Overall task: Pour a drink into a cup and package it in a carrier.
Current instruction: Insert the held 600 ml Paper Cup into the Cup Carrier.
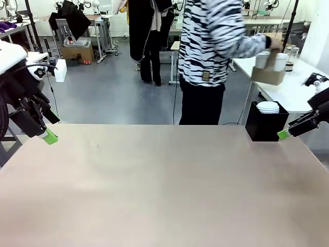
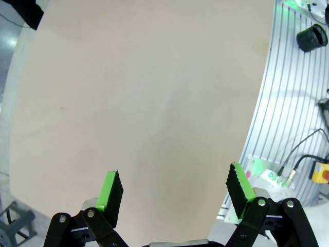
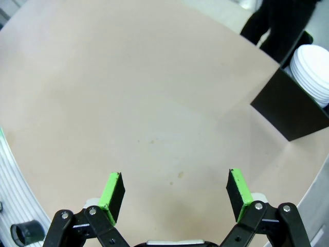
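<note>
The table lies nearest, a broad pale beige top spreading under both my wrists, bare across its middle. In my left wrist view it runs up to a ribbed metal edge strip on one side.

Beyond its far edge stands a person in a black-and-white striped top and dark trousers, turned toward a white side table at the far right. The person's hand is at the carrier, a brown cardboard piece held up over that side table, well apart from me. White lidded cups sit in its pockets; I cannot tell how many for sure. Just behind them stands a small glass jug with something dark in it, too small to read well.

At the far right corner of my table sits a black box holding a stack of flat white lids.

My left gripper hangs over the table's left side, fingers spread wide, nothing between the green pads. My right gripper hangs at the right edge near the black box, its fingers likewise spread wide and holding nothing.
</note>
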Robot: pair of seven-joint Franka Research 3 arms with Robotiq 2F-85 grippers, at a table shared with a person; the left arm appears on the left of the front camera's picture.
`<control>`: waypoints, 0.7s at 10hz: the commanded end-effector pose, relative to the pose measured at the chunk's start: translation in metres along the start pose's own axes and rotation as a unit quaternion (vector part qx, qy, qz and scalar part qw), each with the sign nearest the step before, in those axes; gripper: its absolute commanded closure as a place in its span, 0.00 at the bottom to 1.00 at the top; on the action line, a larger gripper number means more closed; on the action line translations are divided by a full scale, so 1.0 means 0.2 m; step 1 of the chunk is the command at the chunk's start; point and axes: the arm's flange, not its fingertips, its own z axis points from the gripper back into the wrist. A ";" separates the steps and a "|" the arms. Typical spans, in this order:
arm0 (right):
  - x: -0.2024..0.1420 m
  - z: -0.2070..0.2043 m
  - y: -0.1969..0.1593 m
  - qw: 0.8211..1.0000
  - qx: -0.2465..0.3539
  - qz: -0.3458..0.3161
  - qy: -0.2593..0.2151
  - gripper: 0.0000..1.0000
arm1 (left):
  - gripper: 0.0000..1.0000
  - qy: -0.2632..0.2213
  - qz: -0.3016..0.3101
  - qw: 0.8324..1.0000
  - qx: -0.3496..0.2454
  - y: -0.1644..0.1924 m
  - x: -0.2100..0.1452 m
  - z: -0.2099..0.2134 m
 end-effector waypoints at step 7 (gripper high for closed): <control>0.00 0.00 0.00 1.000 -0.008 -0.004 0.005 0.00 | 0.00 -0.005 0.006 1.000 -0.005 -0.01 0.00 0.01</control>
